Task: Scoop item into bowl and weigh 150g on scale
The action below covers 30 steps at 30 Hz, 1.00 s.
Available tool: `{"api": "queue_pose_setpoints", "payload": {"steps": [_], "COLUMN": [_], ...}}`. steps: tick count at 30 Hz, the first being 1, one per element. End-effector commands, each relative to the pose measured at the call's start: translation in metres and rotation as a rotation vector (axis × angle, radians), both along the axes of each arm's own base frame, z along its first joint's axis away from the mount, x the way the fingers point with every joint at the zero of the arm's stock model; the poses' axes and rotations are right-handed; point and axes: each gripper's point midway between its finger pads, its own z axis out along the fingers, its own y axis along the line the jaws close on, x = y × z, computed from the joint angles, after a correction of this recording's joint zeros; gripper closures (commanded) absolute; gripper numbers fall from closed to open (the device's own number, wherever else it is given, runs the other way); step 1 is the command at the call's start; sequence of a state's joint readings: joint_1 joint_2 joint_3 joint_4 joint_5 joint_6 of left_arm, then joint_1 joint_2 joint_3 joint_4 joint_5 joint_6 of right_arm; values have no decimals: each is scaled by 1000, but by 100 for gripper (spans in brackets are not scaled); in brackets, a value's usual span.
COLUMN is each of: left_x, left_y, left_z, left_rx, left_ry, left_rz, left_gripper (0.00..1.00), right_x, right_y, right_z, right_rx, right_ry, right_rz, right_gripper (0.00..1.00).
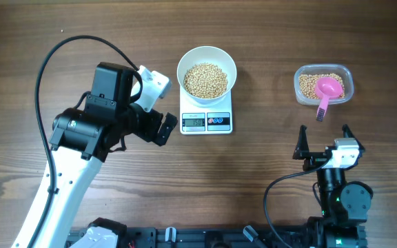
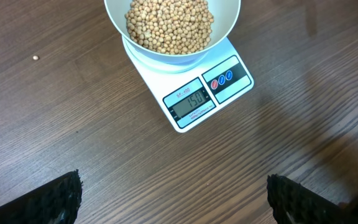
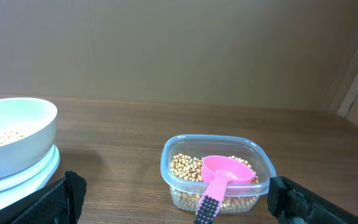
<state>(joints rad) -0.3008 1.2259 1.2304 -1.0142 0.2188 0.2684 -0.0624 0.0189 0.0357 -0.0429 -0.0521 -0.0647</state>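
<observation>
Quick count: one bowl, one scale, one tub, one pink scoop, two grippers (left gripper, right gripper), one stray bean, plus beans beyond counting, in two heaps.

Left gripper tilts downward, jaws spread wide and empty — right gripper sits level, jaws equally wide, gripping nothing.

Soft, even light falls from above in your overhead view: the bench shows its grain without glare, and the bowl throws only a faint shadow. In your left wrist view the scale display reads sharp, while a broad dim shadow darkens the bench at right. The left pincer shows as dark, soft-edged fingertips in the bottom corners. Your right wrist view is flatter and duller, with the tub in focus.
</observation>
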Motion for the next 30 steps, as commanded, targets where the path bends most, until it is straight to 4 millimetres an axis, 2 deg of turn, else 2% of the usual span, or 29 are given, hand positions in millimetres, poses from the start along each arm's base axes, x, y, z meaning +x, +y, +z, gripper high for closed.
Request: {"api": "queue_pose_setpoints", "payload": {"steps": [1, 20, 22, 24, 26, 27, 28, 30], "left_x": [1, 1, -2, -6, -15, -20, -25, -34], "left_y": [0, 0, 1, 2, 13, 22, 34, 51], "left_z": [5, 5, 11, 34, 61, 68, 70, 60], "left_rx": [-3, -3, -14, -55, -136, -195, -258, -315], "left_ry": [-16, -16, -42, -155, -298, -346, -397, -494], "left_rz": [-8, -8, -10, -10, 65, 137, 222, 302], "left_gripper": [0, 0, 0, 0, 0, 0, 0, 0], "right_x": [0, 0, 0, 0, 0, 0, 0, 0], "right_y": [1, 1, 1, 1, 1, 1, 1, 1], "right_z": [-1, -1, -1, -1, -1, -1, -1, -1], "right_rx": [14, 15, 15, 15, 15, 15, 14, 15], "right_ry": [-10, -10, -10, -10, -10, -10, -10, -10], "right_rz": [7, 7, 7, 7, 7, 7, 7, 7], "right_gripper": [0, 0, 0, 0, 0, 0, 0, 0]}}
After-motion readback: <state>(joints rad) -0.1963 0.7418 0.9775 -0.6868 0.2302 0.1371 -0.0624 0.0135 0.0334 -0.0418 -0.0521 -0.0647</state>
